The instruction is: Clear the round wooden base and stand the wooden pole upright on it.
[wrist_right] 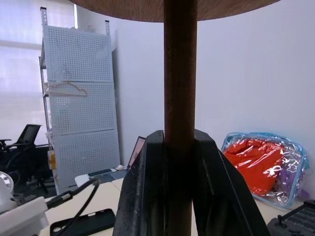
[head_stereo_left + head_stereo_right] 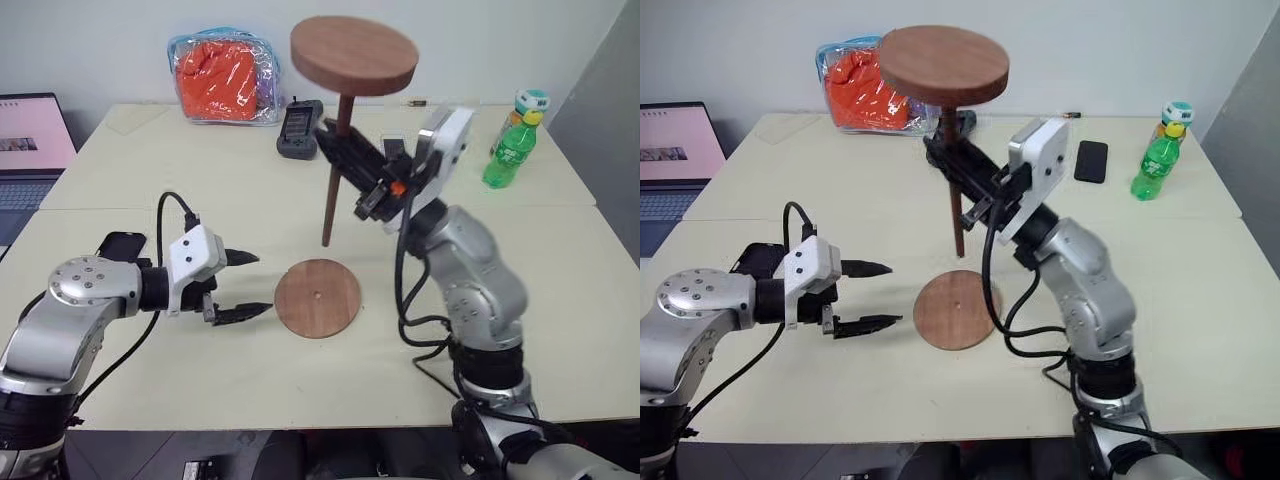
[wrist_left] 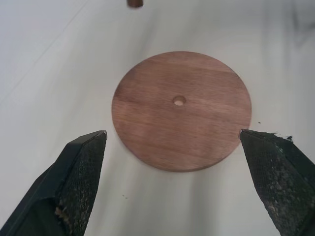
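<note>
Left gripper [image 2: 240, 285] spread beside bare base; right gripper [image 2: 345, 150] pinching pole.

My open left gripper sits just left of the round wooden base [image 2: 317, 297], flat near the table's [image 2: 560, 300] front edge, centre hole exposed. My right gripper clamps the wooden pole [image 2: 337, 170] almost upright, disc end up, its lower tip hanging just behind the base.

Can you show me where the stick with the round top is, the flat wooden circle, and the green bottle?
wooden pole [image 2: 333, 190], left eye view, middle of the rod.
round wooden base [image 2: 317, 297], left eye view, beside its hole.
green bottle [image 2: 511, 152], left eye view, its body.
</note>
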`<state>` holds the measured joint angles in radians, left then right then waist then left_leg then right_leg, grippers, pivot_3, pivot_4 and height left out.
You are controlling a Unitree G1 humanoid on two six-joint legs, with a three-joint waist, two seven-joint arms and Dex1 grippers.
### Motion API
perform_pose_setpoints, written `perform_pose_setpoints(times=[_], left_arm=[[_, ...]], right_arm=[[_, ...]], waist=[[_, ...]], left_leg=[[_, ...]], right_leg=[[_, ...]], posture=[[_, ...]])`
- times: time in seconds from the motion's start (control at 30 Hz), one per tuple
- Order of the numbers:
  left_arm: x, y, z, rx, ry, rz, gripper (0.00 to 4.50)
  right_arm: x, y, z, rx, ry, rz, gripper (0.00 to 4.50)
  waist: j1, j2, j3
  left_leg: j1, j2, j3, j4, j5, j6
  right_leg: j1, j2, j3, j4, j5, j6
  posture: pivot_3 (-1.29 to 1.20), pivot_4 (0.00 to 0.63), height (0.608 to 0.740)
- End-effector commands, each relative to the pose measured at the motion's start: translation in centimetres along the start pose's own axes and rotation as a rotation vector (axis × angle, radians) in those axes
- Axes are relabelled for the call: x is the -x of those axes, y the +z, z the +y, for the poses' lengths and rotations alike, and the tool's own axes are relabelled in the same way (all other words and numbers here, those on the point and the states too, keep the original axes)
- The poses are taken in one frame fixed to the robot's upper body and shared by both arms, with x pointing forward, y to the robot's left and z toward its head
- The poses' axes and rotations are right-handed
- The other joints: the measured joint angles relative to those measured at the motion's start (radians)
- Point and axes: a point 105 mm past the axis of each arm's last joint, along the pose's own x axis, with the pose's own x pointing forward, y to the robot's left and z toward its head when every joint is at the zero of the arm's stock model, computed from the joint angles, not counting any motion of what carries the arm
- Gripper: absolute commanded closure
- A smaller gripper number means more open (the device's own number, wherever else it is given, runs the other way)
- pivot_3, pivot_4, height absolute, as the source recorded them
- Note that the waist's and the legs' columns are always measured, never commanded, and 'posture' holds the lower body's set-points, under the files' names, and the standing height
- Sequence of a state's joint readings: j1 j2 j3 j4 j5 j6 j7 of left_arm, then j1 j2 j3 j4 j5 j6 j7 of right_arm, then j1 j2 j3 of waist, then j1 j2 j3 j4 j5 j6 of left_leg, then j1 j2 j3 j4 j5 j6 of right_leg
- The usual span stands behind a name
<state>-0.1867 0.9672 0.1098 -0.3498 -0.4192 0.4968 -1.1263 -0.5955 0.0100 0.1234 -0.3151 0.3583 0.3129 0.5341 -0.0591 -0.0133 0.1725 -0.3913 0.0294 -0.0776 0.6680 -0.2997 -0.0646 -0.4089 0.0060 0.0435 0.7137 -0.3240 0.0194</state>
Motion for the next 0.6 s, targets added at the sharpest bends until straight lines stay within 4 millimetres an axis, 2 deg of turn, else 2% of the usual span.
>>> perform_pose_setpoints(times=[0.03, 0.17, 0.43, 0.6], left_arm=[[0.1, 0.4, -1.0, -0.049, -0.016, 0.014, 0.00], [0.1, -0.7, -1.5, -0.036, -0.039, 0.045, 0.00], [0.2, -1.7, -1.2, -0.046, -0.046, 0.083, 0.00], [-0.1, -1.1, -1.1, -0.051, -0.058, 0.062, 0.00]], right_arm=[[-0.2, -0.7, 1.8, 0.031, 0.059, -0.042, 4.26], [-0.1, -2.0, 3.1, 0.048, 0.106, -0.010, 4.26], [0.8, -3.3, 3.4, 0.042, 0.144, 0.057, 4.26], [1.4, -3.8, 3.4, 0.030, 0.160, 0.087, 4.26]], waist=[[0.000, 0.000, 0.000], [0.002, 0.000, 0.000], [0.003, 0.000, 0.000], [0.003, 0.000, 0.000]], left_leg=[[0.000, 0.000, 0.000, 0.000, 0.000, 0.000], [0.000, 0.000, 0.000, 0.000, 0.000, 0.000], [0.000, -0.001, 0.000, 0.000, 0.000, 0.000], [0.000, 0.000, 0.000, 0.000, 0.000, 0.000]], right_leg=[[0.000, 0.000, 0.000, 0.000, 0.000, 0.000], [0.000, 0.000, 0.000, 0.000, 0.000, 0.000], [0.001, 0.000, 0.000, 0.000, 0.000, 0.000], [0.001, 0.000, 0.000, 0.000, 0.000, 0.000]], posture=[[0.00, 0.150, 0.740], [0.00, 0.150, 0.740], [0.00, 0.150, 0.740], [0.00, 0.150, 0.740]])
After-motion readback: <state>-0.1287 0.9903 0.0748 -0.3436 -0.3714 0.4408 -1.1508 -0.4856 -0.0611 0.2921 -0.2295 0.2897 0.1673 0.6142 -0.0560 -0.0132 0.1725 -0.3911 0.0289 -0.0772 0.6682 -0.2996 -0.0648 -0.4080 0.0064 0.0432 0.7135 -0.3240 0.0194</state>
